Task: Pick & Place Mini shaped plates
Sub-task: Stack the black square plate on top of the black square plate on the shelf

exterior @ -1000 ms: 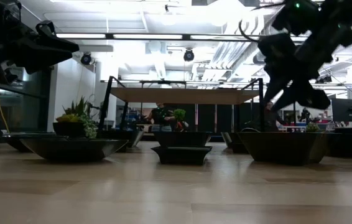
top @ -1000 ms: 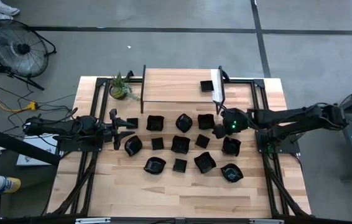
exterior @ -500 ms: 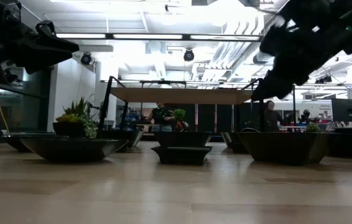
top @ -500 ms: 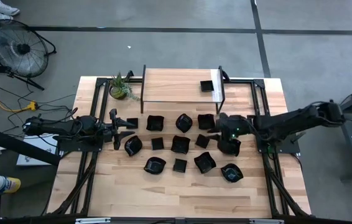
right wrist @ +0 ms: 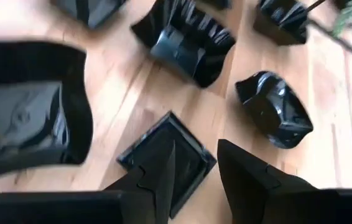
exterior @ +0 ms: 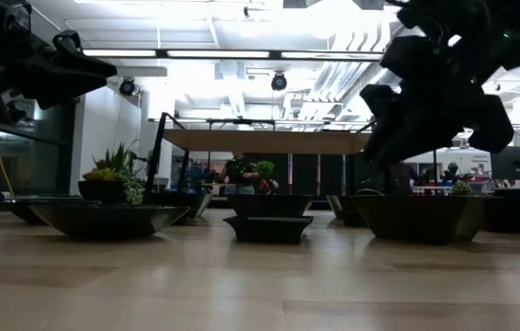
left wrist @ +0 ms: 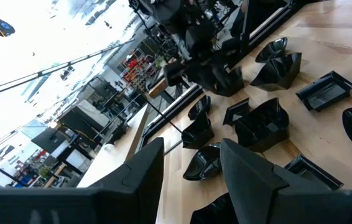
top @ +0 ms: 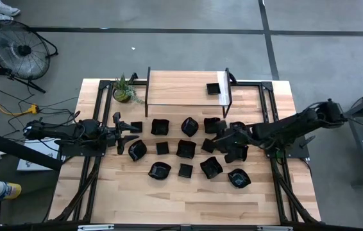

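Note:
Several small glossy black plates (top: 186,149) of varied shapes lie flat in rows on the wooden table; one more black plate (top: 213,88) sits on the raised shelf. My right gripper (top: 216,136) is open and hovers over the middle rows. In the right wrist view its fingers (right wrist: 194,171) stand above a small square plate (right wrist: 176,149), which is the small square plate (top: 208,145) of the high view, without touching it. My left gripper (top: 125,133) waits open above the left end of the rows; its fingers (left wrist: 191,171) look along the plates.
A small green potted plant (top: 124,90) stands at the far left corner. The raised wooden shelf (top: 181,86) on black posts spans the far side. Black frame rails (top: 268,106) run along both table sides. Bare wood (top: 181,199) lies along the near edge.
My right gripper has moved toward the table's left and a little toward the near edge, from beside the shelf's right post to above the small square plate in the middle rows. The plates and my left arm have kept still.

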